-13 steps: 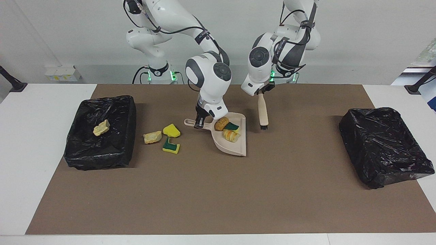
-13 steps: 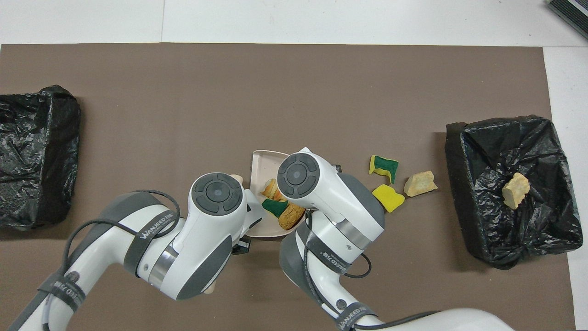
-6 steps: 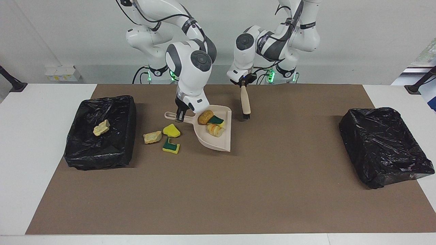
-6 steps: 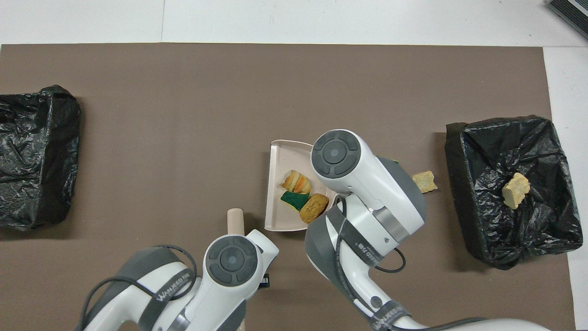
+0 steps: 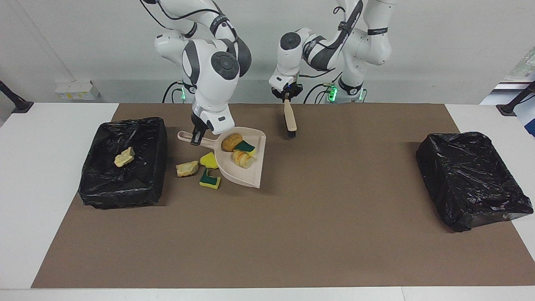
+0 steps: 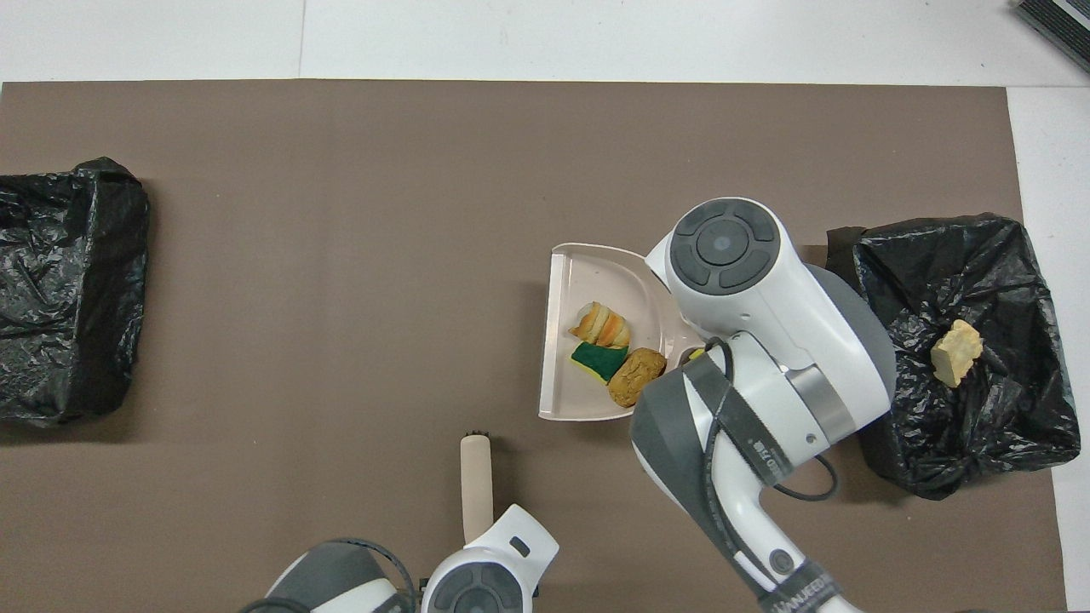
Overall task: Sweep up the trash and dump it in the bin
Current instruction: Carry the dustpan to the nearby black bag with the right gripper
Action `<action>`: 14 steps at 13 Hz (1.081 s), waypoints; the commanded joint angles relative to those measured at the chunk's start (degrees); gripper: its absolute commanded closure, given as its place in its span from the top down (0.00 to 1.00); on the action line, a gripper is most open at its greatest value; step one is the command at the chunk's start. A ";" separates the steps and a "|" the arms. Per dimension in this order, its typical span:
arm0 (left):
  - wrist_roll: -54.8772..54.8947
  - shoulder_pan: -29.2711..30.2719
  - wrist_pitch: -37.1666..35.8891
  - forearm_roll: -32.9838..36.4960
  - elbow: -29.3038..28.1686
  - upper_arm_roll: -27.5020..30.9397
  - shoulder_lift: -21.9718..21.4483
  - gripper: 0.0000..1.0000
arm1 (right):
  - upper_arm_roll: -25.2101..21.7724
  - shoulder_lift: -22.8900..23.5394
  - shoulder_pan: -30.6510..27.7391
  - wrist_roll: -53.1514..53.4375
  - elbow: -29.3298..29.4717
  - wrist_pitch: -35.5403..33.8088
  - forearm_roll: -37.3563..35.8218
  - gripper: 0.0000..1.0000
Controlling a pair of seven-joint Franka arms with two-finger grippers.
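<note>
My right gripper (image 5: pixel 196 140) is shut on the handle of the beige dustpan (image 5: pixel 250 175), which hangs tilted above the mat. In the pan lie three pieces of trash: a brown lump (image 5: pixel 232 142), a green sponge piece (image 5: pixel 247 146) and a striped orange piece (image 5: pixel 242 159). Loose on the mat lie a tan chunk (image 5: pixel 187 168), a yellow sponge piece (image 5: pixel 207 160) partly under the pan, and a green-yellow piece (image 5: pixel 210 179). The lined bin (image 5: pixel 123 184) at the right arm's end holds a tan chunk (image 5: pixel 124 156). My left gripper (image 5: pixel 286 98) is shut on the brush (image 5: pixel 289 119), bristles down over the mat.
A second black-lined bin (image 5: pixel 472 179) stands at the left arm's end of the table. The brown mat (image 5: pixel 292 234) covers most of the white table. From overhead the dustpan (image 6: pixel 579 281) shows beside my right arm's wrist, and the brush handle (image 6: pixel 476 485) pokes out from under the left.
The right gripper has lifted the loaded dustpan and carried it toward the bin at the right arm's end. The left gripper has lowered the brush and drawn it back toward the robots.
</note>
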 commanded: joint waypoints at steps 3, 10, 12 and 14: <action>0.38 -1.16 3.42 -1.75 -2.19 1.15 -0.28 0.00 | 0.43 -0.10 -11.07 -15.09 3.98 -0.98 -2.34 0.00; 8.65 0.07 2.90 -2.01 -2.19 1.33 0.25 0.00 | 0.52 -2.03 -27.60 -29.44 2.58 4.09 -6.21 0.00; 9.96 0.77 3.07 -2.01 -2.19 1.33 2.17 0.00 | 0.52 -2.47 -30.59 -30.07 1.52 6.57 -8.48 0.00; 11.46 1.21 3.34 -2.01 -1.49 1.42 3.24 0.00 | 0.52 -3.17 -32.09 -29.99 0.12 7.97 -13.39 0.00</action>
